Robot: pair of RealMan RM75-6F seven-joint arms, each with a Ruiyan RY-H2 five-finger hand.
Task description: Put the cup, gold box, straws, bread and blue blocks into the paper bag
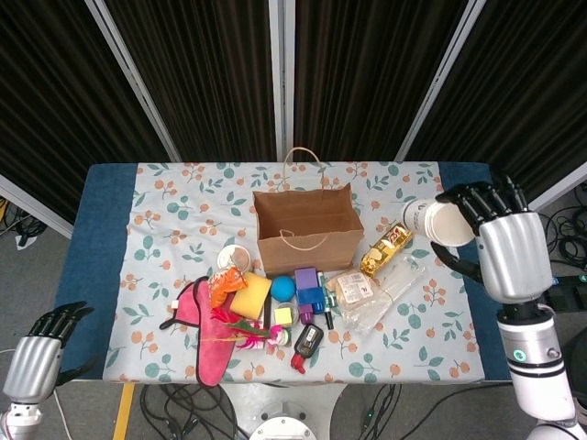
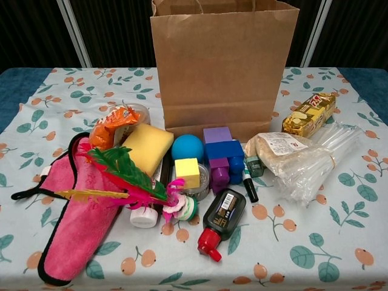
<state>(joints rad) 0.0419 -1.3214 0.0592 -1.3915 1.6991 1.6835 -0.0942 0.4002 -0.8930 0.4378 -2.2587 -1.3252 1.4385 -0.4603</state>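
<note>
My right hand (image 1: pixel 503 240) grips the white cup (image 1: pixel 433 221) and holds it on its side in the air, to the right of the brown paper bag (image 1: pixel 306 221), which stands open. The gold box (image 1: pixel 387 247) lies right of the bag. The bag of straws (image 1: pixel 386 293) and the wrapped bread (image 1: pixel 351 288) lie in front of it. Blue blocks (image 2: pixel 223 153) sit among the clutter in front of the bag. My left hand (image 1: pixel 35 356) hangs off the table's left front corner, fingers curled, holding nothing. The chest view shows neither hand.
A pink cloth (image 1: pixel 206 335), yellow sponge (image 1: pixel 249 294), blue ball (image 1: pixel 282 288), purple blocks (image 2: pixel 217 171), small black bottle (image 2: pixel 222 214) and feathers (image 2: pixel 121 176) crowd the table's front left. The floral tablecloth (image 1: pixel 174 211) covers the table.
</note>
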